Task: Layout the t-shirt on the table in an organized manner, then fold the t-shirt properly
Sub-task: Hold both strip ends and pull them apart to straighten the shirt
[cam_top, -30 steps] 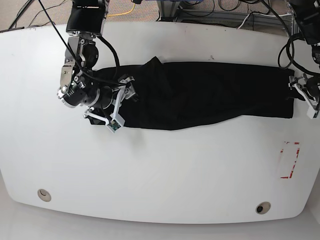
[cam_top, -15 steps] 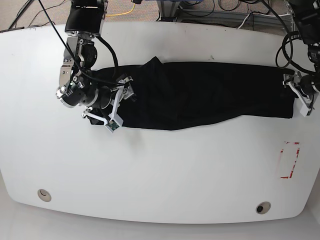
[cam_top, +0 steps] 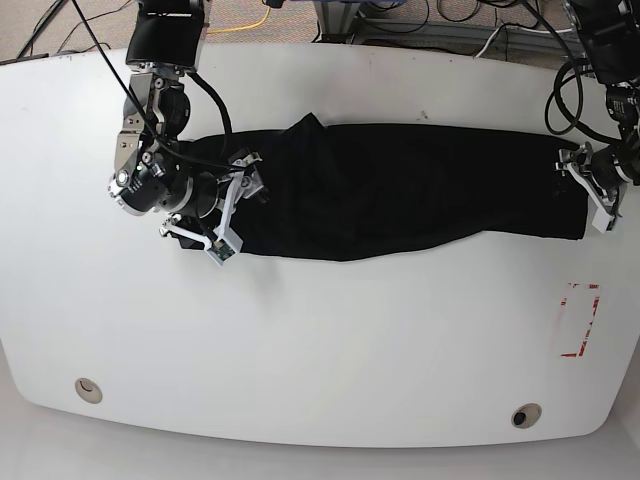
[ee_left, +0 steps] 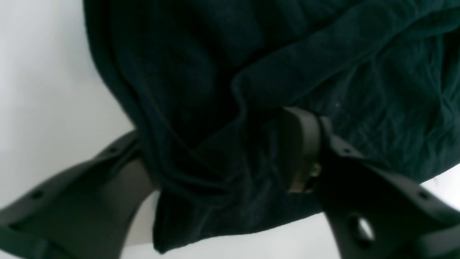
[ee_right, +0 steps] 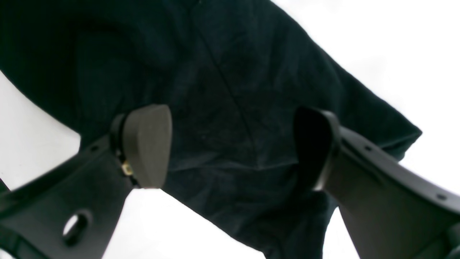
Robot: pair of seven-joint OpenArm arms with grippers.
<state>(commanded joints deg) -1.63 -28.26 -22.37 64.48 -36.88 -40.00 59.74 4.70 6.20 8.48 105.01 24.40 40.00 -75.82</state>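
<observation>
Base view shows one t-shirt [cam_top: 400, 190] on one table [cam_top: 320, 340]. My left gripper [ee_left: 219, 158] straddles a cloth fold, jaws parted. My right gripper [ee_right: 233, 147] hangs wide open over cloth.

T-shirt [cam_top: 400, 190]: soft black cloth, matt, fine woven texture with creases and a stitched seam line showing close up in both wrist views. Table [cam_top: 330, 340]: smooth white top, slight sheen, hard-looking. Red tape mark [cam_top: 580, 320] at lower right of the base frame: thin, matt, worn edges. Right gripper [ee_right: 230, 147]: dark matt plastic fingers, smooth rounded pads. Left gripper [ee_left: 219, 158]: same dark matt plastic, small brass-coloured metal fastener by the pad. Cables [cam_top: 215, 95] at upper left: glossy black rubbery sheath.
</observation>
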